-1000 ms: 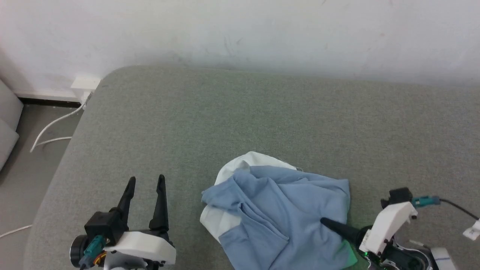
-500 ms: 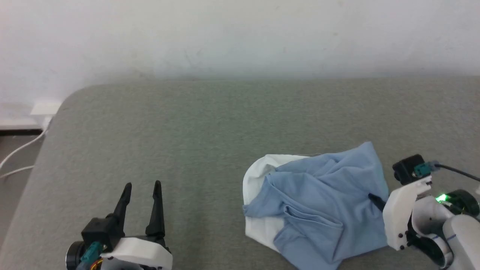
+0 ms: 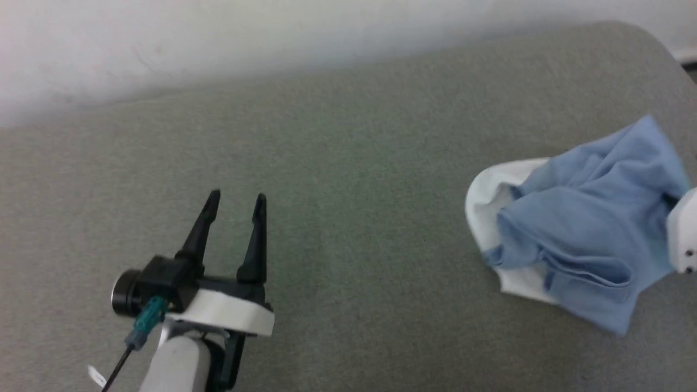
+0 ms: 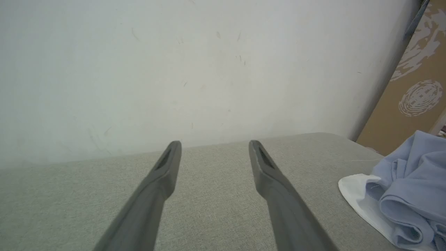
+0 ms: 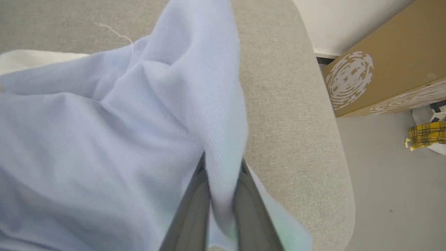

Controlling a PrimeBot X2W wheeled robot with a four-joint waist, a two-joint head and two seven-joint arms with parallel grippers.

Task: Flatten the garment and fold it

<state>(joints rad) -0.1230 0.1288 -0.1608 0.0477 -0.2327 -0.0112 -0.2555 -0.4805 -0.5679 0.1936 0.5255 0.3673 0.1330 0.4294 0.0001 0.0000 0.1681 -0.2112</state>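
From the head view, my left gripper (image 3: 237, 196) sits at the lower left over the grey cushion (image 3: 354, 163). Its two fingers are spread wide with nothing between them. The garment (image 3: 588, 218) lies well apart from it, far over at the right edge. It is a crumpled blue heap with white lining showing along its left side. Its right side meets the white casing (image 3: 683, 234) of my right arm at the frame's edge, and the fingers there are hidden by the cloth. A pale wall (image 3: 163, 32) runs behind the cushion.

In the left wrist view, my fingers stand apart and empty, pointing over bare cushion toward the wall. The garment is off to the lower right and touches neither finger. Its white edge lies flat on the cushion and blue folds are rolled up behind it. A brown box (image 4: 414, 94) stands beyond it, against the wall.

In the right wrist view, my right gripper (image 5: 222, 174) is narrow, pinched on a fold of the garment. The blue knit runs down between the two fingers and drapes over their tips. The rest of it spreads across the left half of the view, with a bit of white at the upper left. The held fold is near the cushion's rounded end. Past that end are the floor (image 5: 383, 181), the box and something in yellow plaid (image 5: 425, 134)
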